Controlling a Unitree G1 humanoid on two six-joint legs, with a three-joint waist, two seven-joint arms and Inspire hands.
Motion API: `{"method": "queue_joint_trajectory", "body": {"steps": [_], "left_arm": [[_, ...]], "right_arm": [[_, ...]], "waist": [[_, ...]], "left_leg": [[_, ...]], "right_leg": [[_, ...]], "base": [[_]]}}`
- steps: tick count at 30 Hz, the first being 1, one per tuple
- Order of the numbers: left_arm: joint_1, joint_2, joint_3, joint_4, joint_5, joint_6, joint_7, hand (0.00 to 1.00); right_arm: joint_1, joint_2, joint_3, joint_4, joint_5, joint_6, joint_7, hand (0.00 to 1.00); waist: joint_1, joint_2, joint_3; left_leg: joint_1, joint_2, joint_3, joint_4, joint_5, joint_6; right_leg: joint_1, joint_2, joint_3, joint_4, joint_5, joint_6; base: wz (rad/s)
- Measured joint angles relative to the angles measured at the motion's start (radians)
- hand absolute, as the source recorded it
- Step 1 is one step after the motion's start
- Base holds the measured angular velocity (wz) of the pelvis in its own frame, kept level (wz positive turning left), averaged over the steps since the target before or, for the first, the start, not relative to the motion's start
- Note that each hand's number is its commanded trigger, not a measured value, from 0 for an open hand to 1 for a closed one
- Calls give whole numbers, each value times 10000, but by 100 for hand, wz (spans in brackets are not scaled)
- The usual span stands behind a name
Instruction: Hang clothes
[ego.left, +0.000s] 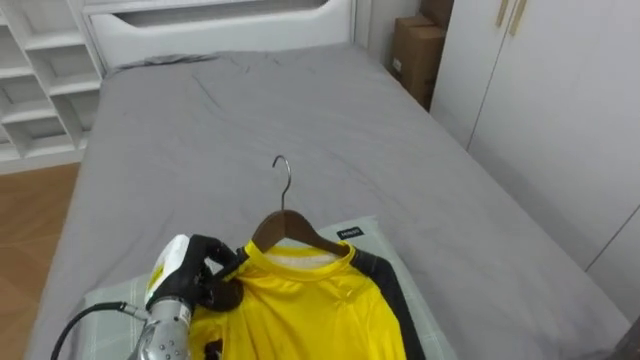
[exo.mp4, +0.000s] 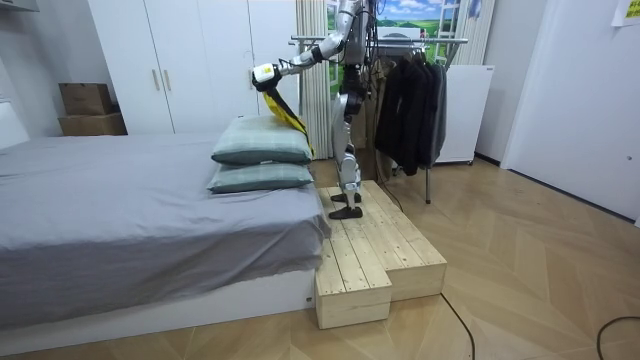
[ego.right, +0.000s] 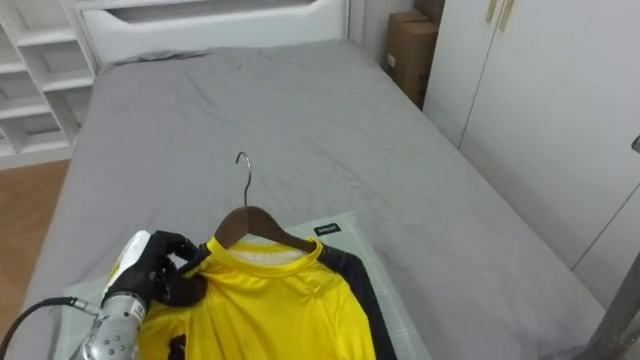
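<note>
While the left hand carries the load, the grip is the first item to check. Its dark fingers are curled round the left shoulder of the wooden hanger and pinch the yellow shirt against it. The metal hook is free and points toward the far end of the bed. The shirt is held over the stacked pillows at the near end of the bed, by the corner next to the wooden platform on which the robot stands. Whether the hem touches the top pillow cannot be determined.

The step in hand is judged to be transfer of the hanger to the clothes rack. The rack stands behind the robot, with dark garments on its rail.

- **Grip:** A one-sided grip lets the free shoulder sag, so the hanger should be kept level or the collar may slide off.
- **Lift and turn:** The shirt should be lifted clear of the pillows before any turn. The turn should stay well inside the platform edges.
- **Placement:** The open side of the hook should meet a bare section of rail, away from the dark garments.
- **Release:** The fingers should open only once the hook bears the weight.
</note>
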Motion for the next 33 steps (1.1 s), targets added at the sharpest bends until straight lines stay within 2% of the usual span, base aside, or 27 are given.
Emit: {"method": "queue_joint_trajectory", "body": {"steps": [2, 6, 7, 14, 23, 24, 27, 30, 33], "left_arm": [[38, 74, 10, -118, 12, 0, 0, 100], [919, 109, 264, -835, -183, -43, -2, 100], [972, 109, 285, -841, -255, -41, -3, 100], [1020, 226, 385, -1133, -794, -43, -5, 100], [1051, 340, 407, -1838, -745, -52, -11, 100], [1069, 383, 412, -1984, -763, -53, -11, 100], [1127, 399, 398, -2288, -745, -56, -11, 100], [1297, 461, 407, -2820, -745, -62, 17, 100], [1595, 503, 417, -3370, -749, -64, 16, 100]], "right_arm": [[-21, -5, -237, -64, -241, -1, 1, 0], [137, -58, -639, -215, -661, 9, -8, 0], [158, -76, -662, -274, -733, 11, -31, 0], [117, -410, -810, -1390, -2733, 2, -745, 0], [149, -442, -1479, -3851, -5060, -126, -2131, 0], [165, -443, -1479, -4331, -5627, -121, -2235, 0], [168, -440, -1456, -5452, -6814, -260, -2622, 0], [162, -450, -1459, -6405, -7343, -463, -2948, 0], [169, -476, -1459, -7236, -7699, -442, -3029, 0]], "waist": [[46, 6, 3], [21, 3, -1], [24, 5, -2], [38, -44, -22], [137, -205, -101], [264, -217, -98], [275, -234, -95], [331, -229, -95], [352, -232, -93]], "left_leg": [[59, 1, -3, -20, -5, -7], [436, -21, 3, -95, -83, -55], [444, -30, 12, -96, -83, -56], [459, -45, 49, -132, -75, -70], [576, -35, 180, -245, -73, -70], [644, 27, 293, -264, -75, -75], [802, 45, 368, -234, -93, -100], [945, 56, 381, -379, -110, -118], [1016, 61, 379, -542, -110, -119]], "right_leg": [[42, 2, 0, 7, -25, -11], [371, 13, 35, 25, -280, -22], [373, 13, 32, 42, -296, -16], [375, 42, 10, 40, -296, -27], [351, 12, 105, 112, -269, -57], [351, 20, 182, 139, -265, -61], [495, 21, 239, 176, -259, -63], [539, 43, 258, 178, -260, -62], [534, 61, 263, 184, -261, -61]], "base": [[0], [0], [0], [0], [-3], [-24], [-10], [-1], [-1]]}}
